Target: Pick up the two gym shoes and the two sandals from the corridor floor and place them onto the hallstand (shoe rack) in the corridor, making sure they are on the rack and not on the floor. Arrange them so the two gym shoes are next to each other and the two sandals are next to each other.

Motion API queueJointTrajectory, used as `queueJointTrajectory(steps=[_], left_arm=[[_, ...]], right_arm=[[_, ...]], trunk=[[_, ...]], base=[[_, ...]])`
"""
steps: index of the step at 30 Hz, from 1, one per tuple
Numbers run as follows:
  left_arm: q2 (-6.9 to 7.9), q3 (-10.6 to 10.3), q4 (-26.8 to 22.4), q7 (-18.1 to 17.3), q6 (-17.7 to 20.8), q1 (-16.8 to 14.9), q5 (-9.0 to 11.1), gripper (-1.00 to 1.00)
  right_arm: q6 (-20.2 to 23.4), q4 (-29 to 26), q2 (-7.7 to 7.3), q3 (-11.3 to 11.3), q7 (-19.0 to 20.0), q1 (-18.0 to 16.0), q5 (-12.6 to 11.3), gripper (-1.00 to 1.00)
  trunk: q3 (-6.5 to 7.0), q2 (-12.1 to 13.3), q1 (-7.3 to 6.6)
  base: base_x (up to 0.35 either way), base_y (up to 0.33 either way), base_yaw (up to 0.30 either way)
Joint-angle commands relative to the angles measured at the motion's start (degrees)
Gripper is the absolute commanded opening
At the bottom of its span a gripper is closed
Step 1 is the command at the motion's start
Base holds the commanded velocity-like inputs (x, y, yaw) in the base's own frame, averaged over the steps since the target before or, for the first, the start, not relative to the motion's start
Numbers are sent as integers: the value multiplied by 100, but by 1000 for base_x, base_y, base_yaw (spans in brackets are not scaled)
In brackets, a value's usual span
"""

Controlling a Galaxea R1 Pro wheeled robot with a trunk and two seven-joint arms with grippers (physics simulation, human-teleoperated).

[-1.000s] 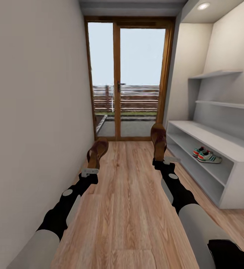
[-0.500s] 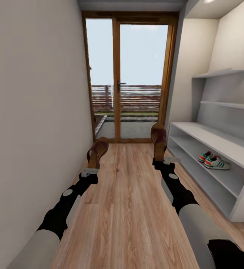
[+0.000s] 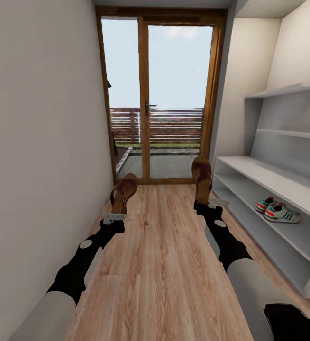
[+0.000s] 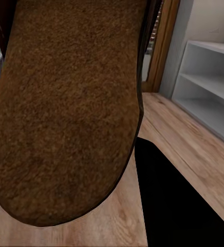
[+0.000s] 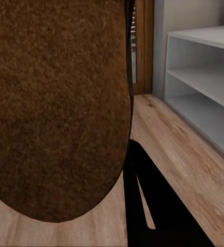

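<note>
Each of my grippers holds up one brown sandal above the corridor floor. My left gripper is shut on the left sandal, whose brown sole looms large in the left wrist view. My right gripper is shut on the right sandal, its sole close up in the right wrist view. Both gym shoes sit side by side on the lower shelf of the grey hallstand at the right.
A plain wall runs close along the left. A glass door with a wooden frame closes the corridor's far end. Two wall shelves hang above the hallstand. Open wood floor lies between the arms.
The whole view has shifted: the door looms larger and the hallstand with the gym shoes has slid right and down. Both arms keep the same pose, holding the sandals.
</note>
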Motion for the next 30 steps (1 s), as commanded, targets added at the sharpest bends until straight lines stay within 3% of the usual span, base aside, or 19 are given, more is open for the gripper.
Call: queueJointTrajectory(steps=[1, 11, 15, 16, 17, 20, 21, 24, 30], left_arm=[[0, 3, -6, -21, 21, -2, 29, -100], [0, 2, -11, -21, 21, -2, 29, -100], [0, 1, -8, -21, 21, -2, 29, -100], [0, 2, -10, -21, 21, -2, 29, -100], [0, 3, -10, -21, 21, -2, 29, -100], [0, 3, -11, -21, 21, -2, 29, -100], [0, 2, -11, -21, 21, -2, 29, -100], [0, 2, -11, -20, 21, -2, 29, -100], [0, 3, -11, -21, 21, -2, 29, -100]], right_arm=[[-2, -2, 5, -7, -5, -4, -48, -100], [-40, 52, 2, -8, -5, -4, -55, -100], [-254, 720, 1, -8, -5, -4, -58, -100], [-1398, 1305, 2, -8, -5, -4, -42, -100], [-1951, 1468, 2, -8, -5, -4, -32, -100], [-2967, 1803, 4, -4, -15, -4, -22, -100], [-3560, 2089, 6, -1, -24, -4, -17, -100], [-3840, 2258, 7, 6, -29, -4, -15, -100], [-3969, 2336, 7, 3, -31, -4, -15, -100]], trunk=[[-6, -2, 2], [-6, -2, 2], [-6, -2, 2], [-6, -2, 2], [-6, -2, 2], [-6, -2, 2], [-6, -2, 2], [-6, -2, 2], [-6, -2, 2]], base=[[345, 0, -182], [345, 0, -231], [345, 0, -56], [345, 0, -7], [345, 0, -5], [345, 0, -3], [345, 0, -1], [345, 0, 0], [345, 0, 0]])
